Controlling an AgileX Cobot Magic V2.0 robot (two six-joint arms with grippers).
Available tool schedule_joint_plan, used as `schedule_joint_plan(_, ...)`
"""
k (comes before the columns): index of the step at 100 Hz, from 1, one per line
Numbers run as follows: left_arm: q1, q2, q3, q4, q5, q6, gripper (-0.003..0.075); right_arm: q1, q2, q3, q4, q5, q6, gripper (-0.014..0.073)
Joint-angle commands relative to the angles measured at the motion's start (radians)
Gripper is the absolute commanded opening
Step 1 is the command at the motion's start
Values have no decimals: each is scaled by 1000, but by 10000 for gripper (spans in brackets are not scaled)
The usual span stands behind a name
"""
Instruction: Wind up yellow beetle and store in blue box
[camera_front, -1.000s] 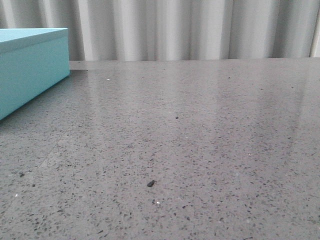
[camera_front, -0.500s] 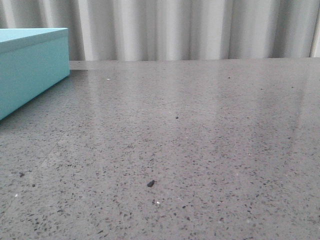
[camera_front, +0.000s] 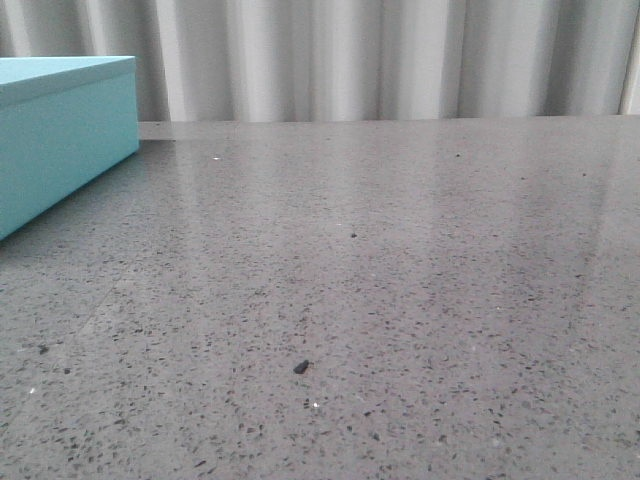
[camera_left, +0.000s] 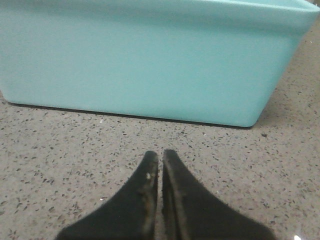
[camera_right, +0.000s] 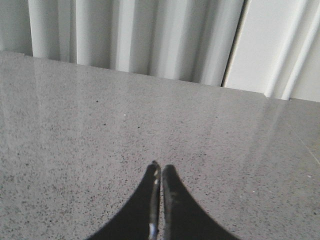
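The blue box (camera_front: 62, 132) stands at the far left of the table in the front view, its top open. In the left wrist view the blue box (camera_left: 145, 60) fills the frame just beyond my left gripper (camera_left: 160, 154), which is shut with nothing between its fingers and hovers over bare table a short way from the box's side. My right gripper (camera_right: 161, 167) is also shut and empty, over bare speckled table facing the curtain. The yellow beetle is out of view in every frame. Neither gripper shows in the front view.
The grey speckled table (camera_front: 400, 260) stretches back to a pale pleated curtain (camera_front: 350, 55). A small dark speck (camera_front: 300, 367) lies on the table near the front. In the right wrist view a table edge (camera_right: 300, 145) runs at the far right.
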Motion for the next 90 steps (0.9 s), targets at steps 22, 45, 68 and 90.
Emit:
schedule_joint_plan(22, 0, -31, 25, -8, -33, -9, -21, -21, -15, 185, 79, -434, -1, -41)
schedule_joint_plan(45, 0, -31, 25, -8, -33, -9, -21, -85, -15, 277, 212, -465, -21, -41)
schedule_joint_plan(68, 0, -31, 25, -8, -33, -9, -21, -151, -15, 317, 298, -484, -116, -41)
schedule_joint_plan(90, 0, -31, 25, -8, -33, -9, -21, -157, -15, 317, 297, -313, -116, -41)
